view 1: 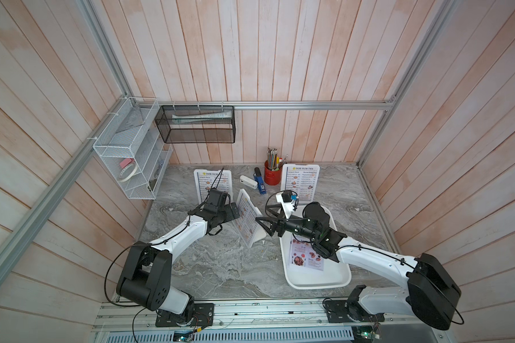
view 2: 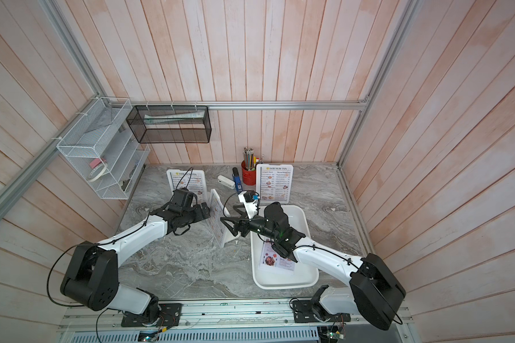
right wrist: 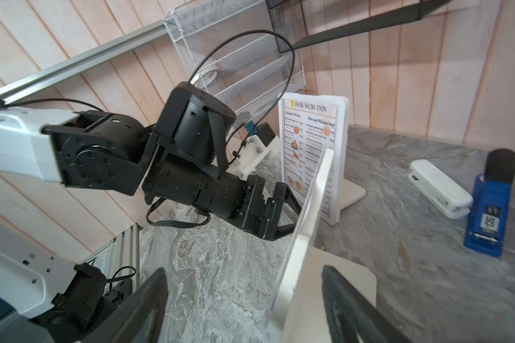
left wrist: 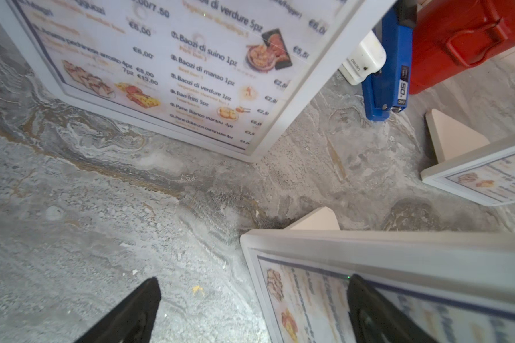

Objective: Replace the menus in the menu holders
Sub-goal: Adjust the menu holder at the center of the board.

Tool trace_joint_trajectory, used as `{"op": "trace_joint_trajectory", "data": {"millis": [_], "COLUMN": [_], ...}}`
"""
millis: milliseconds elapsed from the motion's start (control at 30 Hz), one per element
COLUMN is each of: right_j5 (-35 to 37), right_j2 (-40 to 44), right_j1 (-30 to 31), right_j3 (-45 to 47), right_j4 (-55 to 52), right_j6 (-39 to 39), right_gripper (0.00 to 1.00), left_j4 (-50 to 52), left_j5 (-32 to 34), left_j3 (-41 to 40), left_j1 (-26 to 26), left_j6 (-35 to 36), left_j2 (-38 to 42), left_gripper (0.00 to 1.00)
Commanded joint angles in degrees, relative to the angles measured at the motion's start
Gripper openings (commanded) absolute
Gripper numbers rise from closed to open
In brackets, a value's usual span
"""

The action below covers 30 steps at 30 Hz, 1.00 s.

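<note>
The middle menu holder (view 1: pixel 258 236), with a DIM SUM INN menu (view 1: pixel 247 218) inside, stands in front of the red cup (view 1: pixel 271 176), turned sideways. The right gripper (right wrist: pixel 244 270) has its fingers apart on both sides of this holder's edge, not pressing it. The left gripper (left wrist: pixel 253 279) is wide open at the printed face. Another holder (view 1: pixel 204 184) stands left of the cup, a third holder (view 1: pixel 300 181) just right of it; pinkish menus (view 1: pixel 302 258) lie in the white tray (view 1: pixel 318 285), in front of the cup

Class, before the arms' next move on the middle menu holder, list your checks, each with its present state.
1. Middle menu holder standing on its foot: ok.
2. Right hand straddling its edge, jaws apart: ok.
3. Left hand open at its face: ok.
4. Holder emptied: not ok, old sheet inside.
5. Replacement sheet in the tray: ok.
6. Old sheet's edge reachable: cannot tell.
</note>
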<state>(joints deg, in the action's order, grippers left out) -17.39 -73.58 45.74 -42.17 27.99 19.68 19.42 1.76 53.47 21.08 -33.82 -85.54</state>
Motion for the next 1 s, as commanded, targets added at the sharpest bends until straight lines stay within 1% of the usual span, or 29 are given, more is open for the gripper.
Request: {"op": "trace_joint_trajectory", "data": {"millis": [0, 100, 200, 333, 400, 500, 600, 767, 967], "right_j5": [10.36, 13.89, 14.55, 12.01, 10.16, 9.01, 8.61, 5.95, 3.78], "right_j2": [0.71, -1.94, -6.38, -12.59, -15.58, -19.18, -21.53, -24.59, -26.41], "right_j1": [0.19, 0.17, 0.21, 0.23, 0.23, 0.16, 0.23, 0.21, 0.21], "right_j3": [-8.76, -17.92, -26.88, -36.81, -41.32, -46.12, -48.82, -51.26, -51.87], "right_j4": [-15.46, -26.02, -35.43, -44.07, -47.43, -50.96, -53.04, -54.93, -55.67], "right_j6": [0.11, -0.30, -0.37, -0.50, -0.47, -0.69, -0.91, -0.87, -0.65], "right_gripper": [0.71, 0.63, 0.54, 0.35, 0.28, 0.25, 0.23, 0.21, 0.22], "left_j4": [-1.97, 2.20, 5.52, 9.16, 10.22, 11.45, 12.26, 12.48, 11.96], "left_j5": [-3.14, -0.78, 1.29, 1.10, 0.67, 0.40, 0.29, -0.09, -0.42], "left_j3": [0.50, 0.26, -1.20, -3.20, -4.29, -5.02, -5.00, -4.89, -4.54], "left_j1": [0.30, 0.16, -0.11, -1.60, -2.72, -3.68, -3.78, -3.84, -3.68], "left_j6": [3.47, 4.84, 5.03, 4.58, 4.29, 4.27, 4.46, 4.55, 4.51], "left_j2": [1.39, 3.42, 6.32, 8.97, 10.47, 12.36, 13.40, 13.23, 12.46], "left_gripper": [1.00, 1.00, 1.00, 1.00, 1.00, 1.00, 1.00, 1.00, 1.00]}}
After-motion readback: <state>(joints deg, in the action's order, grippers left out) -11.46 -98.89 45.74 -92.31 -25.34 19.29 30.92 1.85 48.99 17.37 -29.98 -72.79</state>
